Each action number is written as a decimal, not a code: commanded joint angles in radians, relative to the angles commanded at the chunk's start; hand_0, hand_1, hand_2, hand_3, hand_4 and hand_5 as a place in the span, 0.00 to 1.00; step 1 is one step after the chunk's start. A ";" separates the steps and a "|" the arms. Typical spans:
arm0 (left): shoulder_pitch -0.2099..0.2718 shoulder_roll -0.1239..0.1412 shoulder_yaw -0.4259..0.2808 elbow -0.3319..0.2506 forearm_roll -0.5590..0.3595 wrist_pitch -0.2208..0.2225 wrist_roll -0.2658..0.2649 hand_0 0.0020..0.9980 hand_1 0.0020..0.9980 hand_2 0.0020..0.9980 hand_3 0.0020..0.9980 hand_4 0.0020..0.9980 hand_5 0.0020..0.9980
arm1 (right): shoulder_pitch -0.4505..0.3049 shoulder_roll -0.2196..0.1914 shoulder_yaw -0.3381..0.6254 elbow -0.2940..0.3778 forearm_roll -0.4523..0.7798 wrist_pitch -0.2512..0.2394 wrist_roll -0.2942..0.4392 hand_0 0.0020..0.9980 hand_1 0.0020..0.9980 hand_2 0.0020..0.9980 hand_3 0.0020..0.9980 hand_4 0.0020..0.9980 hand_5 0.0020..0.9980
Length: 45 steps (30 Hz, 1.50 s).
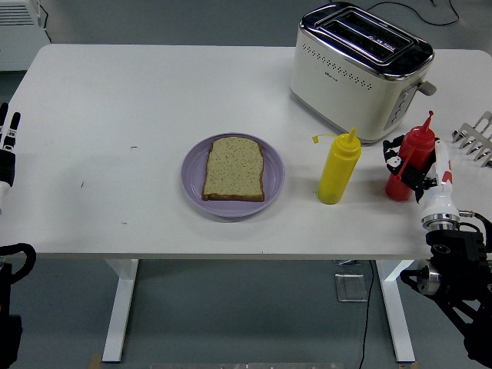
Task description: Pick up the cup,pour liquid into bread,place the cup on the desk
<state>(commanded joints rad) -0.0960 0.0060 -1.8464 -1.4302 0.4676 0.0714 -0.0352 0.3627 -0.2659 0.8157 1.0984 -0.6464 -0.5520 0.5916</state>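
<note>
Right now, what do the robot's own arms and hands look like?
The right hand has thin black fingers on a white, red-marked body, with a silver wrist ring below and a bulky black jointed arm. The left hand at the picture's edge shows black fingertips on a white body, with a black arm part below it.
</note>
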 joint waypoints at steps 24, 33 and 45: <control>-0.002 0.001 -0.003 -0.002 0.000 0.000 -0.001 0.79 0.74 0.74 0.70 0.51 1.00 | -0.033 -0.018 0.015 0.003 -0.026 -0.021 0.016 0.66 0.62 0.64 0.75 0.61 0.10; -0.002 0.001 -0.002 -0.001 0.000 0.000 -0.001 0.79 0.74 0.74 0.70 0.51 1.00 | -0.050 -0.033 0.010 0.031 -0.040 -0.020 0.011 0.74 0.68 0.73 0.83 0.67 0.11; 0.001 0.002 0.002 -0.002 0.001 0.000 -0.001 0.79 0.74 0.74 0.70 0.51 1.00 | -0.073 -0.038 0.016 0.053 -0.036 -0.027 0.006 0.85 0.77 0.87 0.96 0.70 0.12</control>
<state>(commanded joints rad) -0.0949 0.0080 -1.8446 -1.4319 0.4687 0.0717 -0.0361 0.2900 -0.3037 0.8319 1.1516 -0.6827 -0.5787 0.5975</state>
